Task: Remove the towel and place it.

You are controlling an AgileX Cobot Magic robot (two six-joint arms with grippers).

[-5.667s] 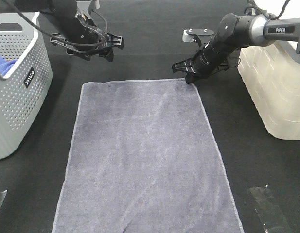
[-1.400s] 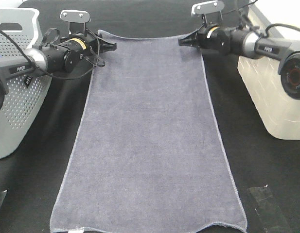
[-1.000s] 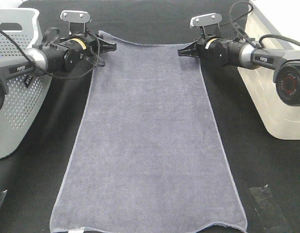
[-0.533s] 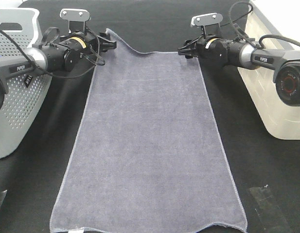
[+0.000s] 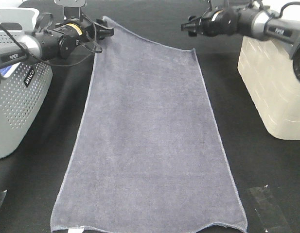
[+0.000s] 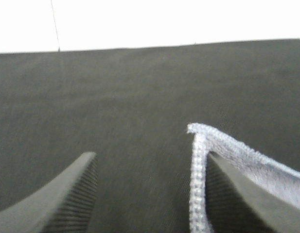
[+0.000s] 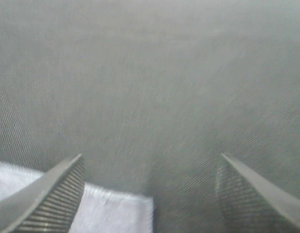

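The grey-lavender towel (image 5: 150, 136) lies flat and lengthwise on the black table. Its far-left corner (image 5: 106, 20) is still lifted and rests against one finger of my left gripper (image 5: 109, 32). In the left wrist view the left gripper (image 6: 150, 155) is open, and the hemmed corner (image 6: 198, 170) leans on one finger. My right gripper (image 5: 186, 26) hovers beyond the far-right corner (image 5: 192, 49), which lies on the table. In the right wrist view the right gripper (image 7: 150, 156) is open and empty, with the towel corner (image 7: 115, 213) below it.
A grey perforated laundry basket (image 5: 18, 97) stands at the left edge. A pale translucent bin (image 5: 271, 92) stands at the right. Clear tape patches (image 5: 266, 208) lie on the table at the near right.
Both grippers have moved toward the far side, the right one also up. The right gripper has let go of its corner, which dropped to the table. The left corner is lifted higher.
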